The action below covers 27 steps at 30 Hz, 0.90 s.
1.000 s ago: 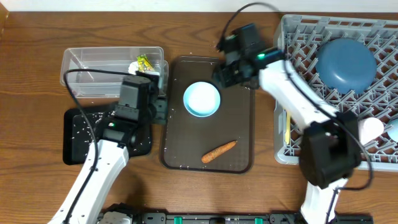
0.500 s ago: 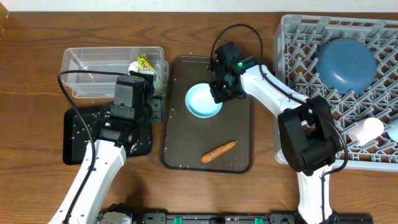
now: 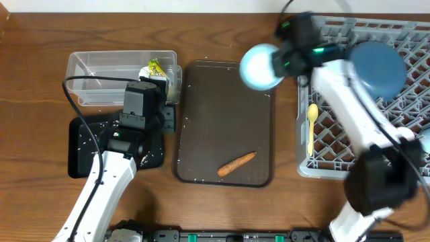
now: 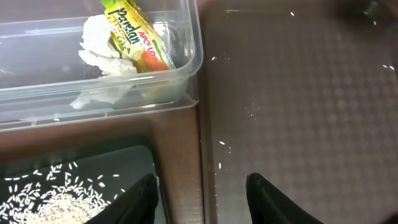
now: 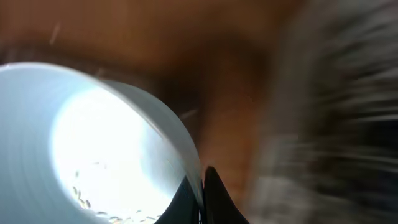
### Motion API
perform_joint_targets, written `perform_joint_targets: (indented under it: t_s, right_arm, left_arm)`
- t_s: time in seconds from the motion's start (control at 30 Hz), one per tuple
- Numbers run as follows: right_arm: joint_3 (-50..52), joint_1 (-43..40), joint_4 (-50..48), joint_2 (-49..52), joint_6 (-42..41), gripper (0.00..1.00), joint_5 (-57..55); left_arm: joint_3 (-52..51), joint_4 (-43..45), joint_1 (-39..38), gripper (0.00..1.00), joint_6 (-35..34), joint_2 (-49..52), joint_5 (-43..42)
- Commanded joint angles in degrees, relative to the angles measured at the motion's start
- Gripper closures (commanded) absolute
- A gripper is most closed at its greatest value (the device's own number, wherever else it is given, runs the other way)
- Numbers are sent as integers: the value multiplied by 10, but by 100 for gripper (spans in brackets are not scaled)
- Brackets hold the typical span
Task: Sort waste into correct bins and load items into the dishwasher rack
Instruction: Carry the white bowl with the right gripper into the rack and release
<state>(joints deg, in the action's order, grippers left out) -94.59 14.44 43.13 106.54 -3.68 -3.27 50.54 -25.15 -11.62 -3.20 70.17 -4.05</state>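
My right gripper (image 3: pixel 285 59) is shut on the rim of the white bowl with blue rim (image 3: pixel 261 66) and holds it in the air, tilted, between the brown tray's top right corner and the dishwasher rack (image 3: pixel 321 156). Blurred in the right wrist view, the bowl (image 5: pixel 93 137) has a few rice grains (image 5: pixel 87 198) inside and its rim is pinched in the gripper (image 5: pixel 201 198). My left gripper (image 4: pixel 202 186) hangs open over the gap between the black tray (image 4: pixel 124 165) with rice (image 4: pixel 43 202) and the brown tray. The carrot (image 3: pixel 236 163) lies on the brown tray.
The clear tub (image 3: pixel 101 72) holds the wrapper (image 4: pixel 134 34) and tissue (image 4: pixel 99 50). Stray rice grains dot the brown serving tray (image 3: pixel 222 107). In the rack sit the dark blue plate (image 3: pixel 379 67) and the pale yellow spoon (image 3: pixel 311 124).
The right gripper has shut on the bowl's rim, lifted the bowl off the brown tray and carried it up and right toward the rack. The left arm has hardly moved.
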Motion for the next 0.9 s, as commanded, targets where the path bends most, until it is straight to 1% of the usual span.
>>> perform_joint_targets:
  t_s: [0.0, 0.07, 0.2, 0.3, 0.4, 0.6, 0.7, 0.77, 0.87]
  right_arm:
    - [-14, -32, -1, -50, 47, 99, -155]
    - [-14, -54, -10, -60, 70, 99, -229]
    - [-14, -118, -53, -59, 156, 99, -392]
    - [-14, -170, -104, -54, 217, 99, -464]
    - [-14, -223, -145, -51, 286, 99, -473]
    - [-14, -328, -203, -40, 373, 99, -473]
    - [-14, -366, -224, -24, 421, 99, -474]
    - [-14, -393, -240, -5, 441, 99, -485]
    - [-14, -410, -257, 14, 441, 99, -511]
  left_arm:
    - [6, -1, 3, 51, -6, -5, 7]
    - [6, -1, 3, 51, -6, -5, 7]
    - [6, -1, 3, 51, -6, -5, 7]
    - [6, -1, 3, 51, -6, -5, 7]
    - [6, -1, 3, 51, -6, -5, 7]
    - [6, -1, 3, 51, -6, -5, 7]
    - [6, -1, 3, 51, -6, -5, 7]
    - [6, 0, 3, 51, -6, -5, 7]
    - [6, 3, 3, 51, -6, -5, 7]
